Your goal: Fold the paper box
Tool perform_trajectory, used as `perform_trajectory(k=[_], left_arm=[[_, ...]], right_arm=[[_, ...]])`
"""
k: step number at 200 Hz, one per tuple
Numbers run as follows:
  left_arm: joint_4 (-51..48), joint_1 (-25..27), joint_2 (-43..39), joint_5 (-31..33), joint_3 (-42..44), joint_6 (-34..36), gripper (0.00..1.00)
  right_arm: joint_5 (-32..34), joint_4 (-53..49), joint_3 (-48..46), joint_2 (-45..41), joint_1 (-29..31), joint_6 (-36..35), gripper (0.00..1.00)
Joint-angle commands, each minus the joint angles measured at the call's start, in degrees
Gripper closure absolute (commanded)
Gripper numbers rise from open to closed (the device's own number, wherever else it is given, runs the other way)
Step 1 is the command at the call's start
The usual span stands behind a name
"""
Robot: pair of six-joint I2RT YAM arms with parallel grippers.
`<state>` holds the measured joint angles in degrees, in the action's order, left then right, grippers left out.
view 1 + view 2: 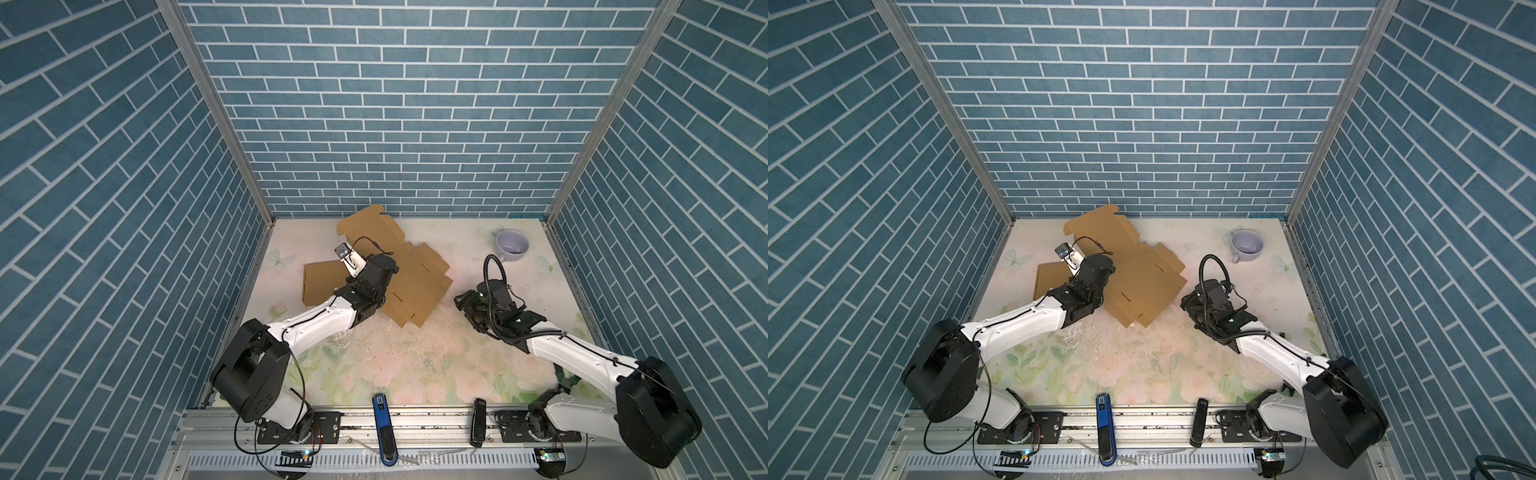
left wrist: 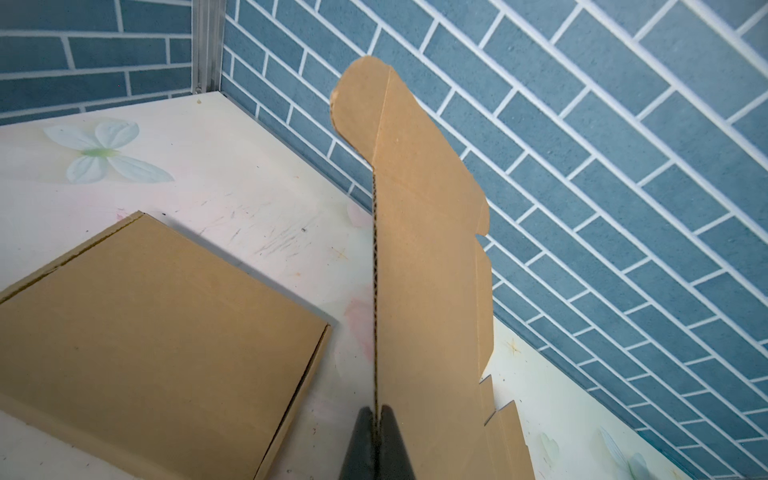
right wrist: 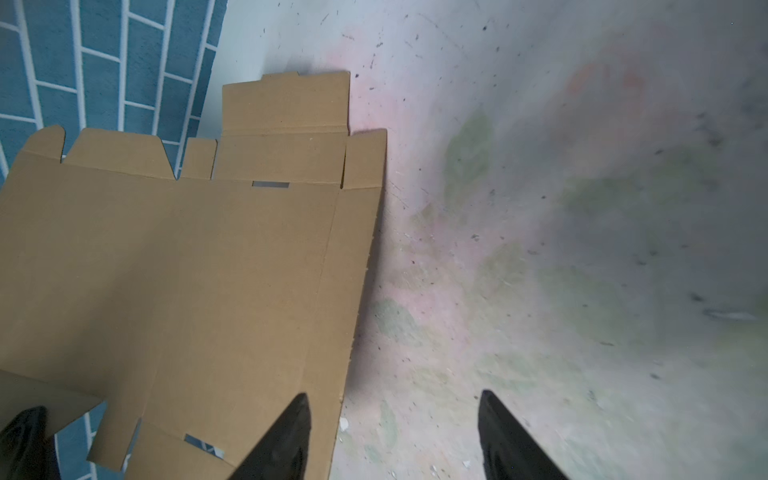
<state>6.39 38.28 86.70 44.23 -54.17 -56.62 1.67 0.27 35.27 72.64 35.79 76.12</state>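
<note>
At the lower edge of the left wrist view, the left gripper point(image 2: 376, 409) is clamped on the cardboard box blank point(image 2: 432, 270) and holds one panel upright. The right gripper point(image 3: 395, 395) has its jaws apart and empty, just beside the blank. The rest lies flat at mid-frame in both top views, so most folding seems left.

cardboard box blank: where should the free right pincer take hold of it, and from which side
Probably the narrow side strip along the edge of the cardboard box blank nearest the open right pincer, coming in sideways from that edge. A crease sets the strip off, it juts out free, and its shadow hints it sits slightly off the table. The left pincer clamps a far flap.
</note>
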Motion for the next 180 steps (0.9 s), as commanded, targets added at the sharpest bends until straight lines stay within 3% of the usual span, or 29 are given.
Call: perform_trajectory(k=[1, 47, 95, 120, 153, 180], left_arm=[[-3.46, 0.04, 0.85, 2.29, -1.29, -1.01, 1.0], [-3.73, 0.04, 1.15, 1.41, -1.11, -0.77, 1.0], [-4.36, 0.04, 1.02, 0.79, -0.61, -1.03, 1.0], [-4.66, 0.04, 1.19, -0.4, -0.26, -1.5, 1.0], [-4.96, 0.04, 0.14, -2.47, 1.58, -2.21, 1.0], [-5.41, 0.04, -2.66, -3.43, 3.42, -0.82, 0.84]], right_arm=[[-0.04, 15.42, -2.05, 4.57, 1.47, 5.79, 0.33], [-2.93, 31.32, -2.56, 15.94, 3.33, 10.42, 0.32], [-4.85, 40.99, 1.25, 25.2, 5.23, 13.08, 0.35], [-5.39, 41.43, 4.07, 27.33, 6.12, 12.12, 0.45], [-5.3, 36.09, 6.03, 25.97, 6.12, 8.24, 0.71], [-4.44, 28.15, 7.6, 22.83, 6.13, 2.07, 0.83]])
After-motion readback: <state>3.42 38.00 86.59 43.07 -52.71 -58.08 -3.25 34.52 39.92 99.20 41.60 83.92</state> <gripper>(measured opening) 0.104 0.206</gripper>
